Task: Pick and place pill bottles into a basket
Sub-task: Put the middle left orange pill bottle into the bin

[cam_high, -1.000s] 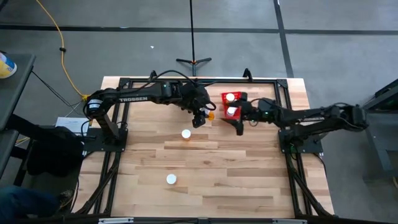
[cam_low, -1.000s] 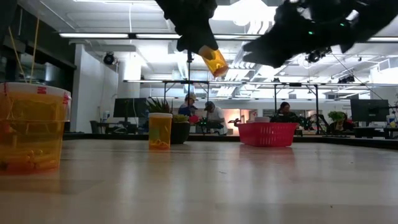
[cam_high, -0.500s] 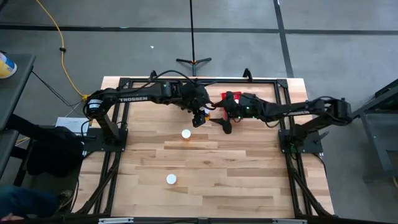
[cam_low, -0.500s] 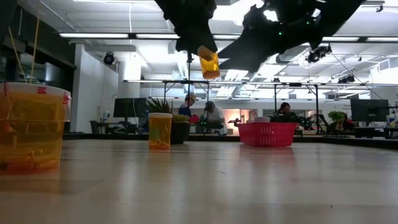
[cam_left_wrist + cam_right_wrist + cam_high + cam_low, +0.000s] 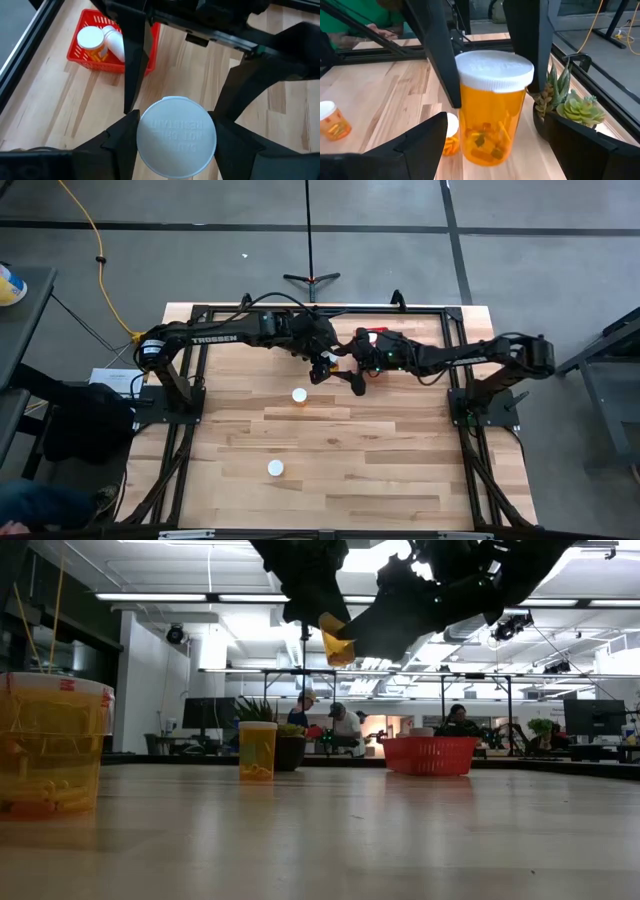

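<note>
High view first: both arms meet over the far middle of the table (image 5: pixel 400 480); the left gripper (image 5: pixel 322 368) holds a bottle (image 5: pixel 326 364) in the air, and the right gripper (image 5: pixel 352 376) has its jaws wide, just beside it, as if for a handover; the basket (image 5: pixel 372 336) is mostly hidden under the right arm; two more bottles stand on the wood, one (image 5: pixel 299 395) near the grippers, one (image 5: pixel 275 468) well towards the near edge; white lettering on the left arm reads "TROSSEN".

Low view: the held bottle hangs tilted from the left gripper, well above the table; the basket sits at the far side; one bottle looms close at the picture's left, another stands further back.

Left wrist view: the left fingers clamp the bottle under its white cap, whose raised lettering is upside down but readable; the basket already holds two bottles (image 5: pixel 91 40).

Right wrist view: the open right fingers flank the bottle, not gripping; a plant (image 5: pixel 570 107) stands beside.

By my count two are in, one is in hand, and at least two wait.
</note>
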{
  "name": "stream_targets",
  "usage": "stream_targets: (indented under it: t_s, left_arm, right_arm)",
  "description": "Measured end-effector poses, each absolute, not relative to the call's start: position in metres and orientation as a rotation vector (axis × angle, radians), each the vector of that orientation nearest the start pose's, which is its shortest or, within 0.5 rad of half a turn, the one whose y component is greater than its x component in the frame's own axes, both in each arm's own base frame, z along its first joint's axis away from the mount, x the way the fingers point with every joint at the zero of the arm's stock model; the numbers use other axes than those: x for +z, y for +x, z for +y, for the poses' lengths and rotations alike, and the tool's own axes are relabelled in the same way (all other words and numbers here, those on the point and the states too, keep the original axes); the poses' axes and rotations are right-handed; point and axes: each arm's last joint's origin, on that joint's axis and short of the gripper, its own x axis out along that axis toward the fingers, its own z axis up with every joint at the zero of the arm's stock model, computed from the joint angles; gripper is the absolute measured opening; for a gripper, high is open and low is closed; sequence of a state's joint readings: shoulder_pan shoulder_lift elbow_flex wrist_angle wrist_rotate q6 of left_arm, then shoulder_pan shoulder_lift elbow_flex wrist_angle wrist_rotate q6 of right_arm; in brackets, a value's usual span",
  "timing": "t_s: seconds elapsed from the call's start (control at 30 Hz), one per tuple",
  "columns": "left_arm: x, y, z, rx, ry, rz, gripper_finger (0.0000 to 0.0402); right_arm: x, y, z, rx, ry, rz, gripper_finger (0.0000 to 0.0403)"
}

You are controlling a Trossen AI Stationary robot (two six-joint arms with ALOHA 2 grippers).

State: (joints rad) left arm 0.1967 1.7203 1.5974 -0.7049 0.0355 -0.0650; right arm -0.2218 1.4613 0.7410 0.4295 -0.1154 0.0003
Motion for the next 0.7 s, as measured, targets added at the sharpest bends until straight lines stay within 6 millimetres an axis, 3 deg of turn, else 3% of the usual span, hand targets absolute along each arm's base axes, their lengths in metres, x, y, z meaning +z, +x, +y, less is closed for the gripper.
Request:
stream_targets:
  t_s: [0.37, 0.7]
  left_arm:
    - [0.3232, 0.3684, 0.0722, 0.183, -0.175, 0.813, 0.0268]
    - [0.3234, 0.3686, 0.0721, 0.176, -0.173, 0.811, 0.0165]
  right_arm:
    - [0.2184, 0.3057, -0.0655, -0.104, 0.048, 0.255, 0.0320]
    - [0.2176, 0.3054, -0.0656, -0.117, 0.093, 0.258, 0.0305]
